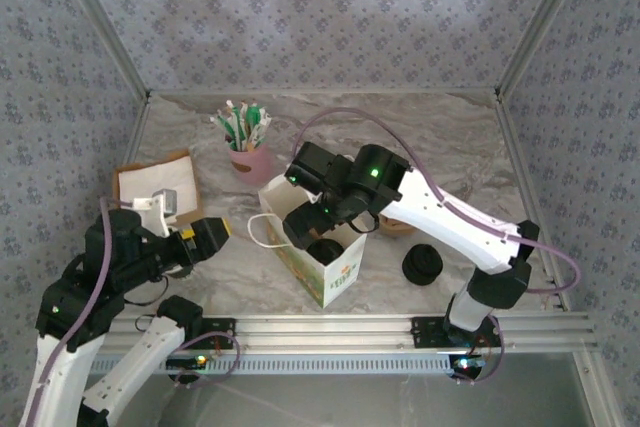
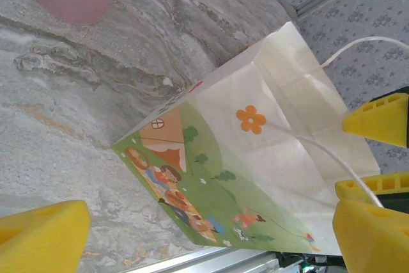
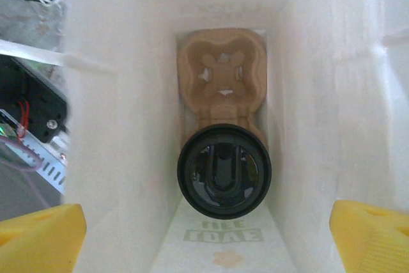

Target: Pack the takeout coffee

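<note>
Top view: white bag [image 1: 335, 272] stands upright mid-table [image 1: 450, 147], and the right gripper [image 1: 322, 237] hovers above its open mouth. The left gripper [image 1: 210, 237] hangs just left of the bag near the handle, touching nothing. A pink cup [image 1: 250, 159] of sticks sits behind the bag and a round black object [image 1: 422, 265] lies to its right. Left wrist view: the bag's printed side and white handle are in front of the camera. The yellow pads [image 2: 41, 234] are spread wide with nothing between them. Right wrist view: looking straight down inside the bag. The takeout coffee [image 3: 223, 171], black lid on, sits upright in the near slot of a pulp carrier [image 3: 223, 75] on the bag floor, and the far slot is empty. The right claw is wide, its pads clear of the cup either side, gripping nothing. Judgement: coffee looks packed and released, so the main step is done. What's left is probably just moving the right arm away without snagging the bag walls or handle. Can't tell if a second cup is meant for the empty slot.
</note>
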